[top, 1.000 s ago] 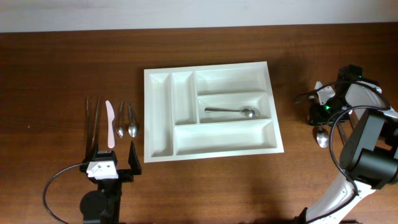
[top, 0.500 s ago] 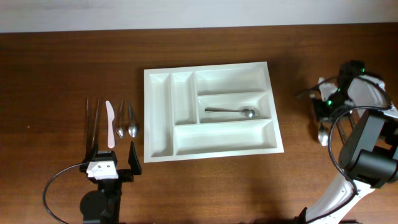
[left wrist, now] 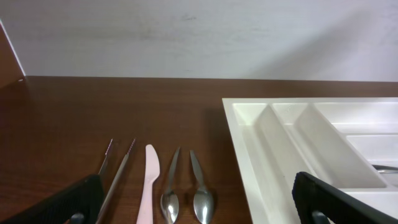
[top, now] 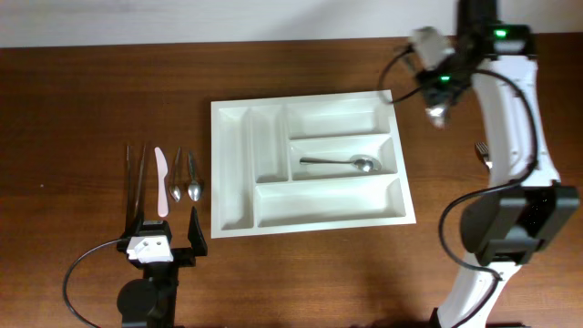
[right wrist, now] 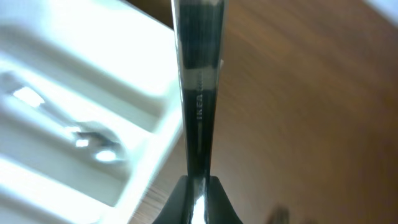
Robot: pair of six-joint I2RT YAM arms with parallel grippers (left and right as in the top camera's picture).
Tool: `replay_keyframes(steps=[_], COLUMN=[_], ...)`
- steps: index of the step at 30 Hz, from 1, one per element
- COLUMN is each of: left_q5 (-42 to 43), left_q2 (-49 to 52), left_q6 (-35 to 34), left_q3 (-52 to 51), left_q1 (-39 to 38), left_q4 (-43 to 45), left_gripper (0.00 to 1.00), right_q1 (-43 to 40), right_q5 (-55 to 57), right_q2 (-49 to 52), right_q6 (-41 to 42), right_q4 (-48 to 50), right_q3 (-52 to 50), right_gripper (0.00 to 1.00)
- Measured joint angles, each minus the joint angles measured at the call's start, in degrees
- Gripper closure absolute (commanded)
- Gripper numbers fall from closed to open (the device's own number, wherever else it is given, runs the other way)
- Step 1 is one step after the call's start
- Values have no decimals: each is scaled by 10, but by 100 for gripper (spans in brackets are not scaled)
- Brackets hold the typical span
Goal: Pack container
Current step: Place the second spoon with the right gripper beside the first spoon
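Table (top: 91,91): spoon (top: 438,114) now aloft (right hand (top: 436,96)) by container (top: 250,164)

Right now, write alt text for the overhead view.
The right gripper holds a spoon just off the white tray's far right corner; another spoon lies in a middle compartment. The open left gripper sits by loose cutlery on the table.

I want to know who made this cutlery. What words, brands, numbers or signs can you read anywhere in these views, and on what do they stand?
"IKEA": stamped lengthwise on the metal handle clamped in the right gripper, seen in the right wrist view.
A smaller mark just above it on the same handle: too blurred to read.
Tray and the cutlery lying on the table: no writing visible.
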Motion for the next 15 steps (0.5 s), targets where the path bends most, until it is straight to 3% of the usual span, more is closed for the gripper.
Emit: replay_keyframes(steps=[7,15], left_q5=[0,0], left_q2=[0,0], left_q6=[0,0], left_q3=[0,0], left_q1=[0,0], left_q4=[0,0], left_gripper=[1,1], right_q1=[121,162], right_q5=[-41,-46], right_q2=[0,0], right_q6=[-186,-282], right_q4=[-48,-58], right_q3=[1,-44], right_gripper=[96,96])
